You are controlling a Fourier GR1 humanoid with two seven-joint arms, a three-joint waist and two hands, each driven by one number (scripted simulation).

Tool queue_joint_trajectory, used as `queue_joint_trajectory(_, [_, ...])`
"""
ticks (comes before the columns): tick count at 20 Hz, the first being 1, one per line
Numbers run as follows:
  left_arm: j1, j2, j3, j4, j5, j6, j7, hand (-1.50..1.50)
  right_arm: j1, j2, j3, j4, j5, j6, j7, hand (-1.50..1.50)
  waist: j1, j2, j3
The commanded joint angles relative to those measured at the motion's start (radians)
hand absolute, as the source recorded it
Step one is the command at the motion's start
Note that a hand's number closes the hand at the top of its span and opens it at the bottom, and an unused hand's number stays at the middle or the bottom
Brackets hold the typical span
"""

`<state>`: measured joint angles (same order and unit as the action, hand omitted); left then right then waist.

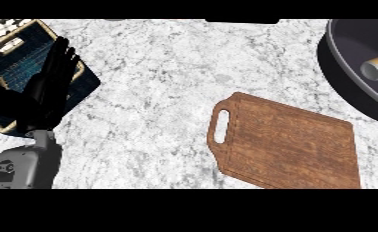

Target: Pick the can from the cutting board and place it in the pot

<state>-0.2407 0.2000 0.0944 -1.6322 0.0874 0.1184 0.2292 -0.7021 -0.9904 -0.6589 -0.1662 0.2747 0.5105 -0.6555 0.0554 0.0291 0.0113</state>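
Head view looks steeply down on our marbled grey-white counter (162, 76), and most of its middle lies bare. Our left hand (48, 93) shows at the left edge, its black fingers straight and pointing up toward the far side, released and grasping nothing; the grey forearm (29, 166) enters from the lower left corner. Behind that hand we see a dark blue mat or tray with a pale rim (22, 41), lying at an angle and running out past the left edge. Our right hand does not show anywhere.

Lower right of centre lies the wooden cutting board (295, 146), turned slightly, its slotted handle end toward the left and its near right corner cut off by the lower edge of the view. Nothing stands on its top.

At the right edge, on the far side, we see part of the dark pot (334, 71), its round rim curving in from the border and the rest cut off. Inside it, against the right border, a pale cylindrical thing with a yellowish end shows, which we take for the can (369, 69); only a small part is visible. Between pot and board runs a narrow strip of counter; they do not touch.
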Motion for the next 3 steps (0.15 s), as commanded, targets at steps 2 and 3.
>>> queue_joint_trajectory(2, [-0.002, -0.016, -0.012, 0.023, -0.005, 0.002, -0.007, 0.00, 0.009, -0.033, -0.004, -0.002, -0.011, 0.126, -0.053, -1.50, -0.003, 0.003, 0.000])
queue_joint_trajectory(3, [-0.004, 0.010, 0.003, -0.026, -0.001, 0.000, 0.014, 0.00, 0.033, -0.043, -0.001, -0.002, -0.007, 0.127, -0.057, -1.50, 0.003, -0.003, 0.001])
